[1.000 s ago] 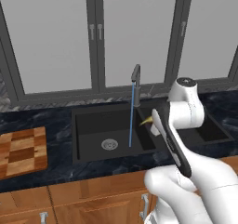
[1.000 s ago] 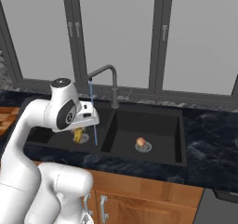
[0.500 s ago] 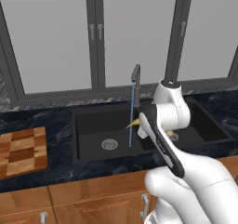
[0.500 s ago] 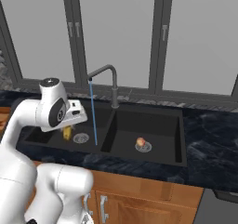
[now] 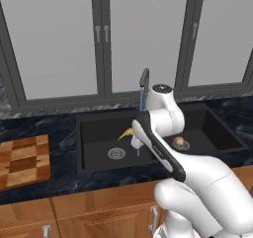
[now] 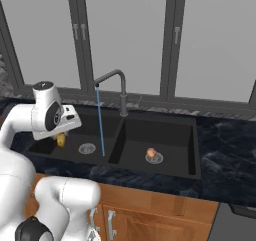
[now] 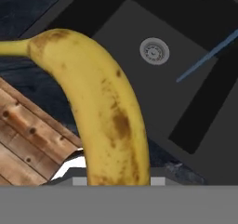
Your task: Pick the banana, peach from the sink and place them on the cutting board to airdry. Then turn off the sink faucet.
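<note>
My gripper [image 5: 132, 139] is shut on the yellow banana [image 5: 125, 132], holding it above the left basin of the black sink [image 5: 96, 133]. From the right base view, the banana [image 6: 61, 140] hangs under my hand over the basin's left end. Close up in the hand view, the speckled banana [image 7: 107, 111] runs from the bottom up and curves left; my fingertips are hidden. The peach [image 5: 180, 142] lies on the right basin's drain [image 6: 151, 152]. The sink faucet [image 6: 117, 85] runs a thin blue stream [image 6: 100, 122]. The cutting board [image 5: 22, 160] lies on the counter at far left.
A round silver drain [image 5: 116, 153] sits in the left basin, just left of the water stream. Dark marbled counter [image 5: 49, 126] surrounds the sink, with windows behind. A wooden surface [image 7: 28, 130] lies at the lower left of the hand view.
My arm has swung left with the banana, from near the basin divider to over the left basin. The peach and the water stream are unchanged.
</note>
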Tool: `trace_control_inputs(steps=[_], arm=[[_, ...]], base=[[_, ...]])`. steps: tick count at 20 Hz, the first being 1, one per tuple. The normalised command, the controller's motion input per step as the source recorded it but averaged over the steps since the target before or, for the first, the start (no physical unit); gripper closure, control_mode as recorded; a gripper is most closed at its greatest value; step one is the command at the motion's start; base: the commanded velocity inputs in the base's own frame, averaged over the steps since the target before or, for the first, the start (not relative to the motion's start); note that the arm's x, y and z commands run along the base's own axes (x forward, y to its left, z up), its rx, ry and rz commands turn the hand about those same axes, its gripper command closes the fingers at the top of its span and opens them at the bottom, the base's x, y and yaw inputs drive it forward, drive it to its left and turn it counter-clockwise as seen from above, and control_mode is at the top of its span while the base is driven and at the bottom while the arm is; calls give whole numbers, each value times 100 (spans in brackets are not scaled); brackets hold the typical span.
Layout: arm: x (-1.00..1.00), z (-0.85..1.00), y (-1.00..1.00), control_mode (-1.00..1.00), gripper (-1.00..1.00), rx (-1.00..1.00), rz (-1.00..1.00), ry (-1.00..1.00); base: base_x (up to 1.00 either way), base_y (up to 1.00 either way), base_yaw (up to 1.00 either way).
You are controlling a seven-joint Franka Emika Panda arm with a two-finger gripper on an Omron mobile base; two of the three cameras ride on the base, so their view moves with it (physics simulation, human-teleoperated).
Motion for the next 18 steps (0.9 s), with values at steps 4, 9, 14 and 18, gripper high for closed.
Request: trace_control_inputs(steps=[4,9,14,18], arm=[[16,-2,50,-100,100,0,10,5],[16,-1,50,-100,100,0,8,5],[16,-1,49,-100,100,0,8,6],[14,-5,47,-100,100,0,8,3]], base=[[0,0,0],[0,0,0],[0,0,0],[0,0,0]])
